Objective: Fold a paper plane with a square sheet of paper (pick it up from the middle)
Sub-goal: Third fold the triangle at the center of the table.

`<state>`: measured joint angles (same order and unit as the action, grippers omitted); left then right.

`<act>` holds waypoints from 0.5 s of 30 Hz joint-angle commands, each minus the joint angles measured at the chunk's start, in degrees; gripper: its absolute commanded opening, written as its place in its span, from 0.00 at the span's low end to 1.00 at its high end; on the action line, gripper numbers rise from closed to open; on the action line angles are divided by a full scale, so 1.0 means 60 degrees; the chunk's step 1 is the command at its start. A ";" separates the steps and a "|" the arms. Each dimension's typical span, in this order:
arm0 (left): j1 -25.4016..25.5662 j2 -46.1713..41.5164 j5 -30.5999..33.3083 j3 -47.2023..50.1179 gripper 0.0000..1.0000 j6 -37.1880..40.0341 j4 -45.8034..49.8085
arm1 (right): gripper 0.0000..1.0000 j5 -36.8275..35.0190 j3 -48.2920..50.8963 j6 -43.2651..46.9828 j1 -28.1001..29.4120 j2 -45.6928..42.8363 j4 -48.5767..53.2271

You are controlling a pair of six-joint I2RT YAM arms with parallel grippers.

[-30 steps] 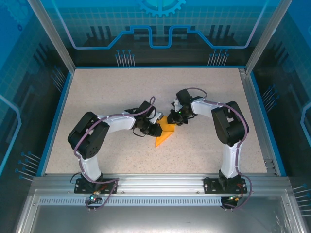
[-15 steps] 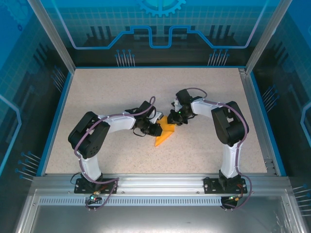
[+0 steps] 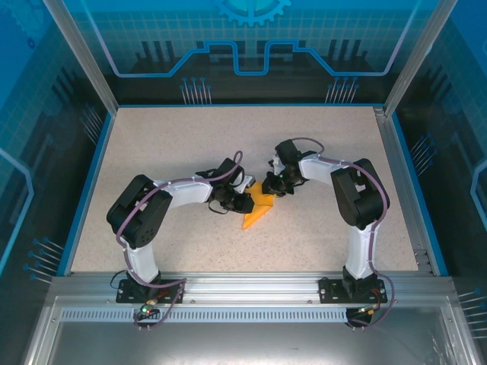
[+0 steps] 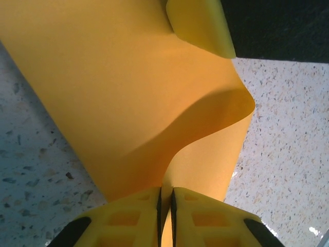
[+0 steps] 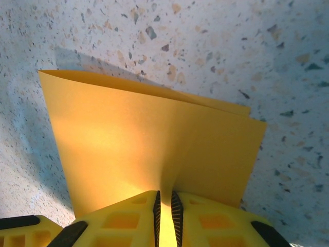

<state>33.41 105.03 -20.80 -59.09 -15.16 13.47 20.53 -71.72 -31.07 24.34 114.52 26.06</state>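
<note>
The orange-yellow square sheet of paper lies folded in the middle of the table, its pointed tip toward the near side. My left gripper is shut on its left edge; in the left wrist view the paper curls up from between the yellow fingers. From the right, my right gripper is shut on the far right edge. In the right wrist view the folded paper rises from between the closed pads. No finished paper plane shape is visible.
The speckled tabletop is bounded by a blue rim and metal frame posts. The two arms' bases sit on the near rail. Bare tabletop lies around the paper on all sides.
</note>
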 commanded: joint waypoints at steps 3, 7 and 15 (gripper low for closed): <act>-0.0093 -0.0189 -0.0137 0.0264 0.15 -0.0454 -0.0116 | 0.18 -0.0525 0.0325 -0.0139 0.0140 0.0328 0.0263; -0.0093 -0.0198 -0.0106 0.0272 0.15 -0.0477 -0.0105 | 0.18 -0.0527 0.0345 -0.0154 0.0143 0.0343 0.0241; -0.0104 -0.0177 0.0049 0.0227 0.15 -0.0292 -0.0184 | 0.18 -0.0509 0.0352 -0.0158 0.0147 0.0323 0.0226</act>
<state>33.41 104.95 -20.80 -57.93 -17.10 12.93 20.51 -71.61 -31.48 24.34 114.52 25.91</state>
